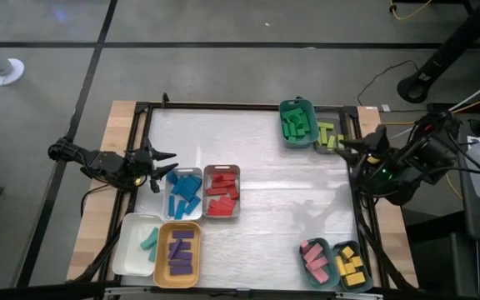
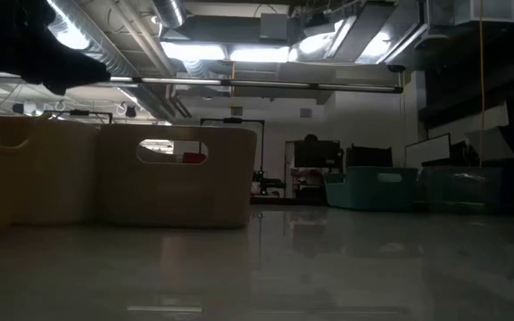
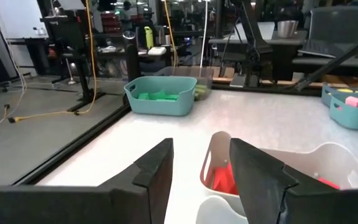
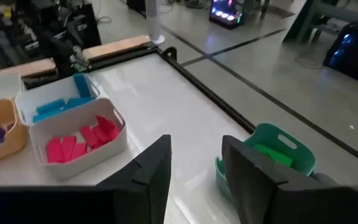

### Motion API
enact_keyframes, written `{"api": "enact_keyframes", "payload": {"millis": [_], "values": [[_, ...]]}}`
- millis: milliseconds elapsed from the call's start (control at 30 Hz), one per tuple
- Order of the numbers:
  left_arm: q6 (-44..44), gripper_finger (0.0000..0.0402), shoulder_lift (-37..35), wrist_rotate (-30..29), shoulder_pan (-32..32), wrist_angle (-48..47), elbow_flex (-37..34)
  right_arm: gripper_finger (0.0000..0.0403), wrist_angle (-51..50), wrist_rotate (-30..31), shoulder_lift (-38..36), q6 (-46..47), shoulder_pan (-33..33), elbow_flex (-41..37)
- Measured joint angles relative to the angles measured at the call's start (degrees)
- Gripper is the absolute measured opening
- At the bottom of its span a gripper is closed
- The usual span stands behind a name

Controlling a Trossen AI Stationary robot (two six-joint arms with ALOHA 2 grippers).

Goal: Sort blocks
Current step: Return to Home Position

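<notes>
All blocks lie sorted by colour in trays. Green blocks (image 1: 296,125) fill a teal tray at the far right, with lime blocks (image 1: 330,137) in the grey tray beside it. Blue blocks (image 1: 184,190) and red blocks (image 1: 222,193) lie in two trays at mid-left. Purple blocks (image 1: 180,252) and teal blocks (image 1: 149,242) are near left; pink blocks (image 1: 314,258) and yellow blocks (image 1: 352,267) are near right. My left gripper (image 1: 167,162) (image 3: 201,147) stands open just left of the blue tray, holding nothing. My right gripper (image 1: 350,147) (image 4: 196,144) hovers open beside the lime tray, also holding nothing.
A black frame (image 1: 223,107) runs around the white table top. The middle of the table (image 1: 282,192) between the tray groups is bare. In the low view the trays stand as a wall (image 2: 177,174) at the left, and a teal tray (image 2: 370,189) stands farther off.
</notes>
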Motion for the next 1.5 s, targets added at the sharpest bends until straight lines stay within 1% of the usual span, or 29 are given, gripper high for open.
{"api": "enact_keyframes", "payload": {"millis": [100, 200, 333, 567, 700, 867, 1000, 1133, 1200, 1267, 1333, 1467, 1500], "values": [[-0.83, 0.0148, 0.0, -0.02, 0.01, -0.05, 0.0, 0.0145, 0.14, -0.79, -0.93, -0.66, 0.0, -0.53], [-0.4, 0.0148, 0.0, -0.01, 0.02, -0.14, 0.0, 0.0145, 0.12, 0.17, -2.63, 0.09, 0.0, -3.76], [-0.4, 0.0148, 0.0, -0.02, 0.02, -0.13, 0.0, 0.0145, 0.02, 0.79, -6.99, 6.21, 0.0, -10.63], [-0.4, 0.0148, 0.0, -0.02, 0.0, -0.18, 0.0, 0.0145, 1.42, 0.81, -17.46, 16.26, 0.0, -23.06], [-0.41, 0.0148, 0.0, -0.01, 0.0, -1.29, 0.0, 0.0145, 6.82, 0.8, -22.09, 15.88, 0.0, -28.3], [-0.4, 0.0148, 0.0, 0.0, 0.0, -3.6, 0.0, 0.0145, 7.85, 1.93, -26.91, 15.11, 0.0, -33.44], [-0.4, 0.0148, 0.0, -0.02, 0.0, -4.49, 0.0, 0.0145, 7.78, 5.82, -31.51, 20.47, 0.01, -38.0], [-0.97, 0.0148, 0.0, 0.0, 0.02, -4.42, 0.0, 0.0145, 7.75, 5.84, -35.0, 26.18, 0.0, -41.83], [-2.0, 0.0148, 0.0, -0.02, 0.01, -4.33, 0.0, 0.0145, 7.73, 5.73, -35.73, 27.56, 0.0, -43.03], [-3.71, 0.0148, 0.0, -0.04, 0.01, -4.34, 0.0, 0.0145, 7.48, 4.14, -35.82, 28.1, 0.01, -43.3], [-5.04, 0.0148, 0.0, -0.04, 0.01, -4.36, 0.0, 0.0145, 7.55, 1.04, -35.86, 28.2, 0.0, -43.3], [-6.37, 0.0148, 0.0, -0.34, 0.01, -4.57, 0.0, 0.0145, 7.59, -8.75, -35.84, 28.32, 0.0, -43.3], [-6.41, 0.0148, 0.0, -0.43, 0.02, -4.57, 0.0, 0.0145, 7.67, -10.37, -35.84, 28.58, 0.01, -43.3]]}}
